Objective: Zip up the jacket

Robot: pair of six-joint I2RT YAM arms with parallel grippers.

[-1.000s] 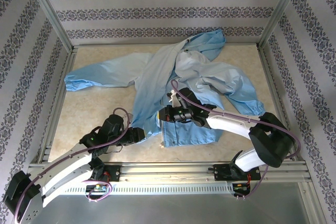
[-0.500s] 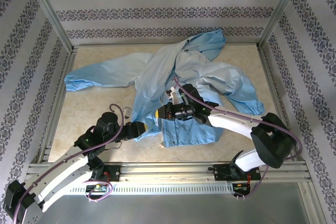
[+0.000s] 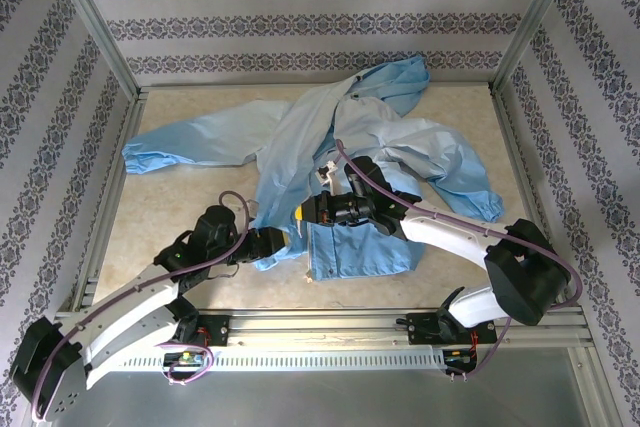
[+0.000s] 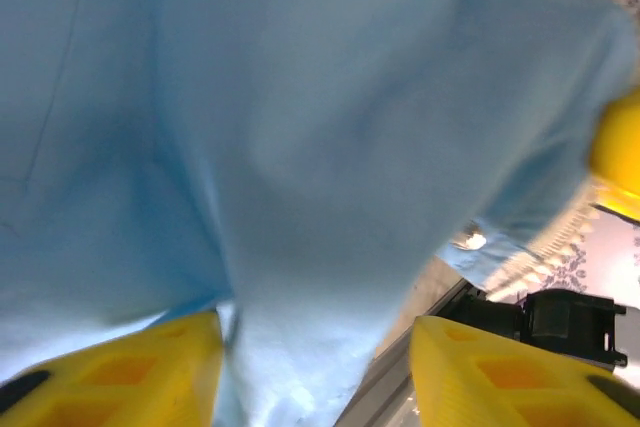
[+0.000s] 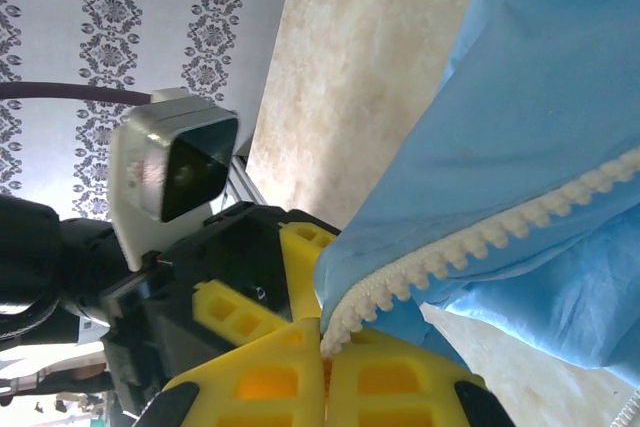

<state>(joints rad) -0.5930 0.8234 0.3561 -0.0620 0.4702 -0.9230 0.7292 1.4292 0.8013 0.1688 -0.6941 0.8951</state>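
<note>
Light-blue jacket spread flat on table, hood at far side. Right gripper pinched tight on end of white zipper strip (bottom edge of jacket). Left gripper just beside it, fingers apart, blue cloth between, not squeezed.

Pale beige marbled tabletop at centre frame, brightly lit, enclosed left, right and top by white walls with dark floral wallpaper bands; silver aluminium posts at upper corners, silver rail along bottom.
</note>
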